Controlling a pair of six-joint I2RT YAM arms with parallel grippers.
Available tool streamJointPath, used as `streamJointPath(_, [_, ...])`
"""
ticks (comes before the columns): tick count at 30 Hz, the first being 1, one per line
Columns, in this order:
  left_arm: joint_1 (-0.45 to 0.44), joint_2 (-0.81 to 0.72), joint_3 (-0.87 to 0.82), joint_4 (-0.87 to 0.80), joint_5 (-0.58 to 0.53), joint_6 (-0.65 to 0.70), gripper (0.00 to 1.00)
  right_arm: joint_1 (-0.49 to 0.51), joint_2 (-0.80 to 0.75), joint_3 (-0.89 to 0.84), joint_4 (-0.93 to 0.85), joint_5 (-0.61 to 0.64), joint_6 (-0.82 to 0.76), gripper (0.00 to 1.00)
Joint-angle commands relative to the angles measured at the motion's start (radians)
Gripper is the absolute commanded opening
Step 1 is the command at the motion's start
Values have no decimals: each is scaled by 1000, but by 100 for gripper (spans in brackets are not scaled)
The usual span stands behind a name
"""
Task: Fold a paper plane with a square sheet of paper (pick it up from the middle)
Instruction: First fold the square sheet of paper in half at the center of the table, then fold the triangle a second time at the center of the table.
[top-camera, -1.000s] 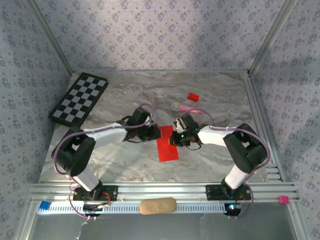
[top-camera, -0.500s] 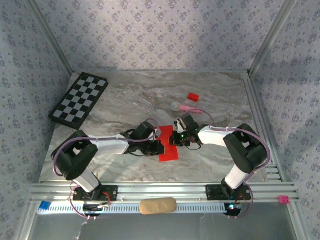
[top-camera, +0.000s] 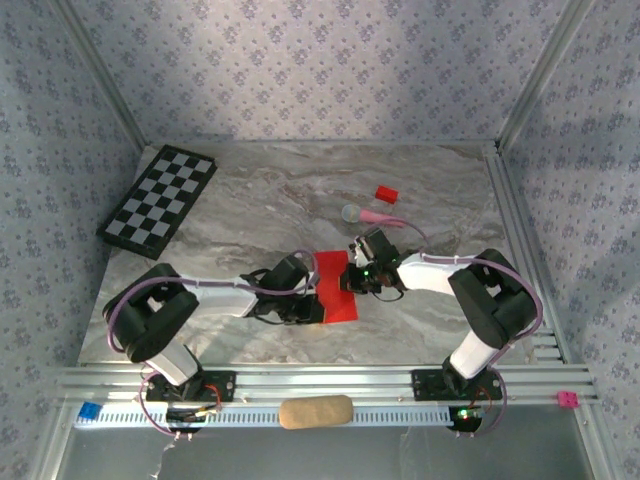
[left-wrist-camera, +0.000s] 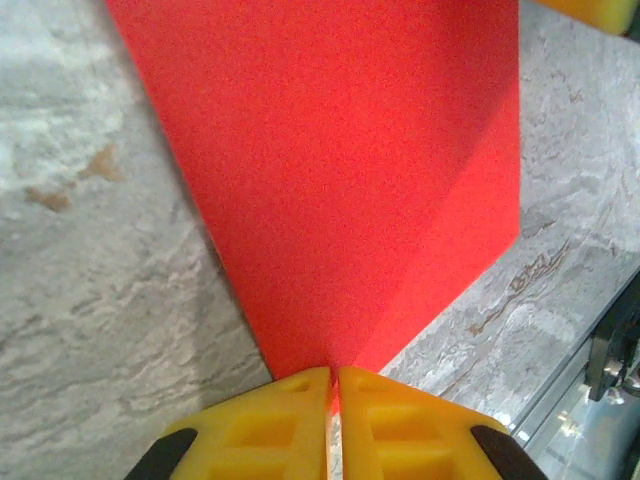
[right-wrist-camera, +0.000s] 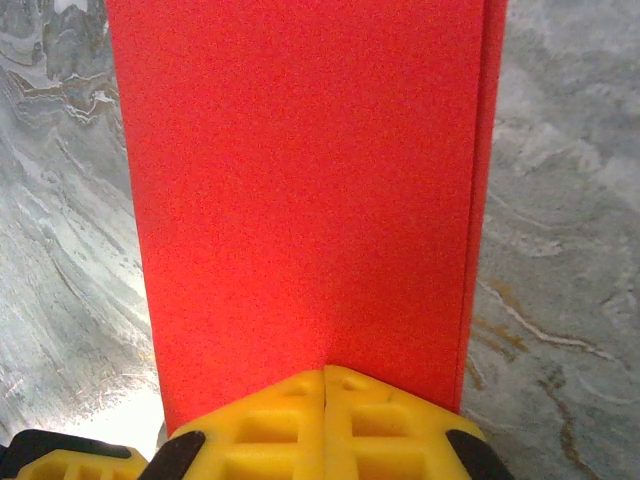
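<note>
So, the grey marbled surface (top-camera: 250, 190) has a black-and-white checkerboard (top-camera: 160, 198) at its far left. Mid-surface lies the thin bright red sheet of paper (top-camera: 335, 290), folded into a narrow oblong. Its long axis runs far-to-near, near end swung a bit right. The left tool (left-wrist-camera: 333, 375) is slightly open at the paper's near-left edge. The right tool (right-wrist-camera: 324, 372) is pressed together at the paper's far-right edge; can't tell if it grips. Beyond sit a pink stick with a grey round head (top-camera: 372, 214) and a small red block (top-camera: 386, 194).

Black-and-white arms (top-camera: 218, 296), yellow pincer fingers (left-wrist-camera: 250, 430)

left end effector (top-camera: 310, 303) slid nearward along sheet (top-camera: 338, 295).
</note>
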Motion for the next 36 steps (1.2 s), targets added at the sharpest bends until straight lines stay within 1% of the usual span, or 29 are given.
streamJointPath(1, [-25,-33,3,-135,-29,63,13,-7,15,-45,-130,84,9,0])
streamJointPath(6, [-30,-61,0,-182,-49,85,12,-7,16,-39,-129,79,8,0])
streamJointPath(9, [-29,-126,6,-192,-65,89,12,-4,17,-32,-121,69,14,0])
streamJointPath(13, [1,-241,54,-269,-109,103,12,6,-8,-17,-95,28,21,0])
streamJointPath(14, [24,-257,64,-278,-111,101,12,7,-22,-11,-82,13,26,2])
streamJointPath(15, [55,-270,74,-281,-100,96,12,6,-38,-3,-70,-2,28,5])
streamJointPath(18, [151,-276,100,-271,-65,76,13,2,-122,29,-76,12,28,20])
streamJointPath(19, [178,-266,117,-270,-60,70,12,-5,-159,35,-91,28,26,28])
streamJointPath(20, [198,-255,135,-268,-55,68,12,-16,-196,36,-113,54,26,32])
streamJointPath(22, [229,-208,189,-267,-32,70,13,-53,-280,27,-168,116,35,36])
streamJointPath(24, [238,-151,237,-262,-10,79,13,-101,-354,1,-215,159,61,36])
streamJointPath(27, [239,-60,306,-247,2,81,12,-159,-429,-63,-210,123,78,36])
streamJointPath(32, [252,98,409,-231,22,88,11,-133,-485,-165,-190,124,119,37])
streamJointPath(36, [266,195,468,-222,27,91,11,-109,-473,-198,-190,37,143,37])
